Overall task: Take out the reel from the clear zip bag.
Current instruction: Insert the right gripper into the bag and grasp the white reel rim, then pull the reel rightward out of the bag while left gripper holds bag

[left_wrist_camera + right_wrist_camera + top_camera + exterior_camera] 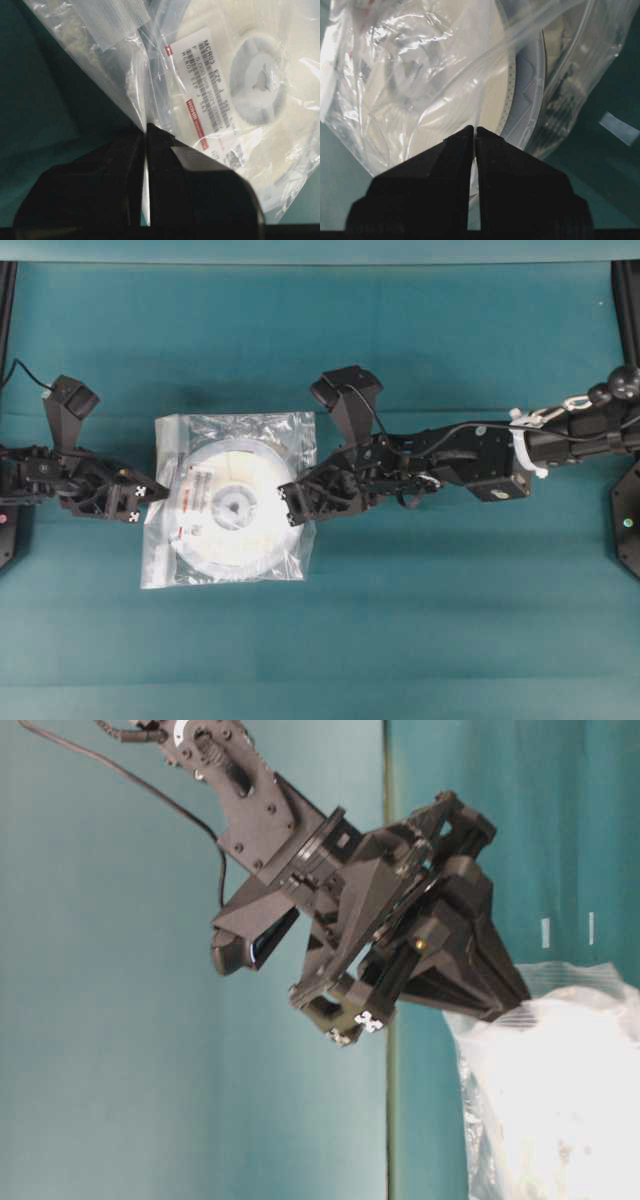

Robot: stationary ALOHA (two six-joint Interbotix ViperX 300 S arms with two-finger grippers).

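The clear zip bag [285, 430] lies flat on the teal table, with the reel [240, 535] inside it, label side up. My left gripper [150, 498] is at the bag's left edge, shut on a fold of the film [145, 129]. Just beyond its tips, the reel's red-striped label [200, 85] and grey hub [260, 82] show through the plastic. My right gripper [290, 502] reaches over the bag's right edge and is shut on a pinch of film [474, 131] above the reel's rim [507, 95]. The table-level view shows the crinkled bag [560, 1100] raised at a gripper's tips.
A teal cloth [420, 640] covers the table. Black frame posts stand at the far corners [625, 300]. Small pale tape marks lie on the cloth [545, 932], one of them right of the bag [618, 127].
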